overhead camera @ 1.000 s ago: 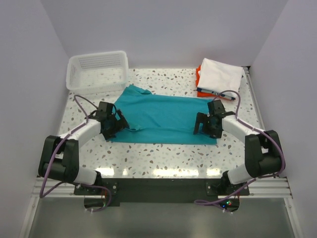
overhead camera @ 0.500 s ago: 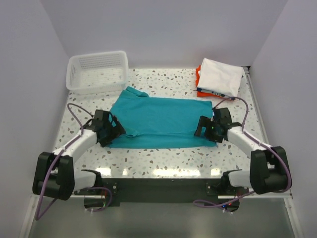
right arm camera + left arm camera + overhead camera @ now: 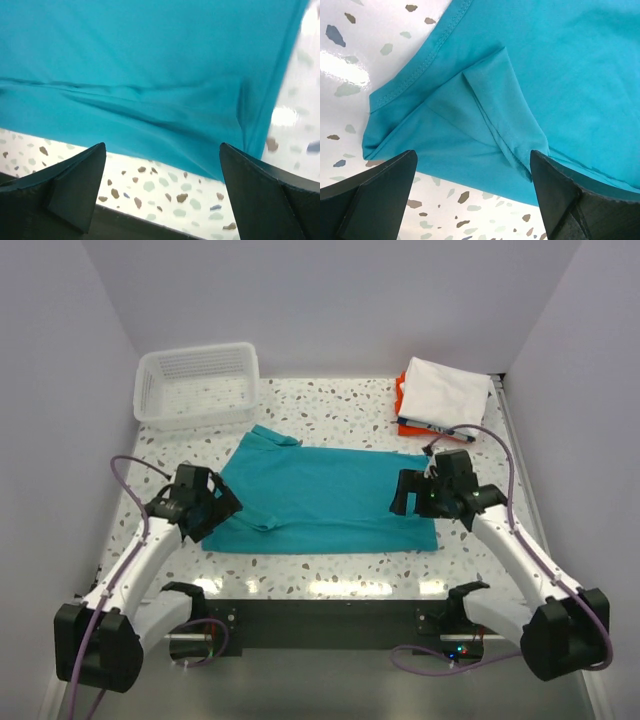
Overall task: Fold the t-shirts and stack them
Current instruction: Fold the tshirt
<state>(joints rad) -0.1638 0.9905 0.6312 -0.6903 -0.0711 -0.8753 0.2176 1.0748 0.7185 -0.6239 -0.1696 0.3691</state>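
The teal t-shirt (image 3: 325, 496) lies folded lengthwise on the speckled table, a long flat rectangle. My left gripper (image 3: 212, 515) hovers open over its left end; the left wrist view shows the folded sleeve and hem (image 3: 485, 110) between the wide-apart jaws. My right gripper (image 3: 412, 495) hovers open over the right end; the right wrist view shows the shirt's near edge (image 3: 150, 100) with nothing held. A folded white t-shirt (image 3: 445, 392) lies on top of an orange one (image 3: 400, 400) and a dark-edged one (image 3: 430, 427) at the back right.
A white slatted plastic basket (image 3: 197, 383) stands at the back left. The table's near edge with a black rail (image 3: 320, 615) runs below the shirt. Walls close in left, right and behind.
Both grippers have moved up, still open, over the teal shirt. The shirt's near edge now lies flat, closer to the front.
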